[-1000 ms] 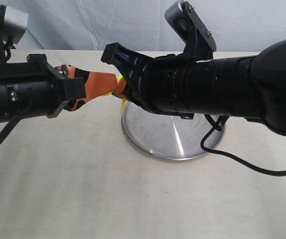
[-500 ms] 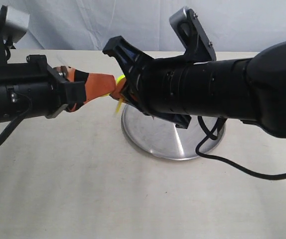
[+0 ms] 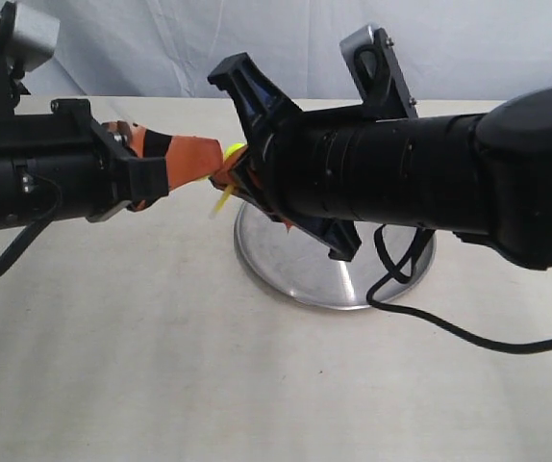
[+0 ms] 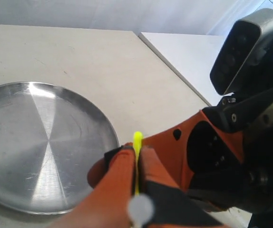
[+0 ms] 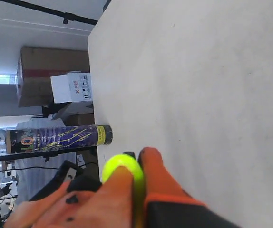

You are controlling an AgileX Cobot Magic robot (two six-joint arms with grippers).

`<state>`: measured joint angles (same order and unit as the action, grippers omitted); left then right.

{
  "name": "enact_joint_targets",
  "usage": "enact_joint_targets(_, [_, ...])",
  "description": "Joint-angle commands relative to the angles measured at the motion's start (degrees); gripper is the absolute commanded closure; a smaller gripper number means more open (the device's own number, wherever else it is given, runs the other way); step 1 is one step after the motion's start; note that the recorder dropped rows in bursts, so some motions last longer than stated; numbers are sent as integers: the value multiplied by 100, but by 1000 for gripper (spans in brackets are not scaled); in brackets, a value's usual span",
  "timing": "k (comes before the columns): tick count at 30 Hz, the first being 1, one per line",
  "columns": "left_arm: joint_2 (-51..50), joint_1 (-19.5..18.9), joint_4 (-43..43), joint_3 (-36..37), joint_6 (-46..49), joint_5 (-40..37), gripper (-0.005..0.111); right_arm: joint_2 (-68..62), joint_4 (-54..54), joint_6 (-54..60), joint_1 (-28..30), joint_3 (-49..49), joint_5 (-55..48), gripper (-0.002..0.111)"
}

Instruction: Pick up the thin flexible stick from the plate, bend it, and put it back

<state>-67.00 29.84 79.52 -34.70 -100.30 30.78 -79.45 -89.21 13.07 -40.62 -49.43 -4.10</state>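
Thin flexible stick (image 3: 221, 200), bright yellow-green and straw-like, held aloft at the left edge of the plate (image 3: 295, 274). Pinched at once in left gripper (image 4: 135, 164) and right gripper (image 5: 134, 173), both sets of orange fingers (image 4: 120, 175) clamped tight on it. Short free end drooping downward.

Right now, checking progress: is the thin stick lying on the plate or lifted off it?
Lifted off. The stick is pinched by both the left gripper and the right gripper, in the air beside the plate.
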Motion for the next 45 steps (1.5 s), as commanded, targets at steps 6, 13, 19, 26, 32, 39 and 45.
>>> enact_joint_targets(6, [-106, 117, 1123, 251, 25, 227, 107, 188, -638, -422, 121, -221, 1139, 109])
enact_joint_targets(13, [-106, 117, 1193, 251, 47, 74, 107, 188, -600, -1052, 121, -221, 1247, 109])
enact_joint_targets(19, [-106, 117, 1082, 251, 35, 84, 107, 188, -340, -1139, 121, -221, 1438, 109])
enact_joint_targets(26, [-106, 117, -16, 251, 24, -60, 107, 188, 856, -1126, 121, -221, 1656, 109])
enact_joint_targets(32, [-106, 117, -723, 251, -18, -1033, 107, 188, 857, -989, 121, -221, 1666, 109])
enact_joint_targets(39, [-106, 107, -1093, 251, -7, -1169, 92, 188, 842, -617, 121, -221, 1687, 109])
enact_joint_targets(45, [-106, 107, -1176, 146, 5, -1357, 60, 188, 842, -495, 121, -200, 1650, 109])
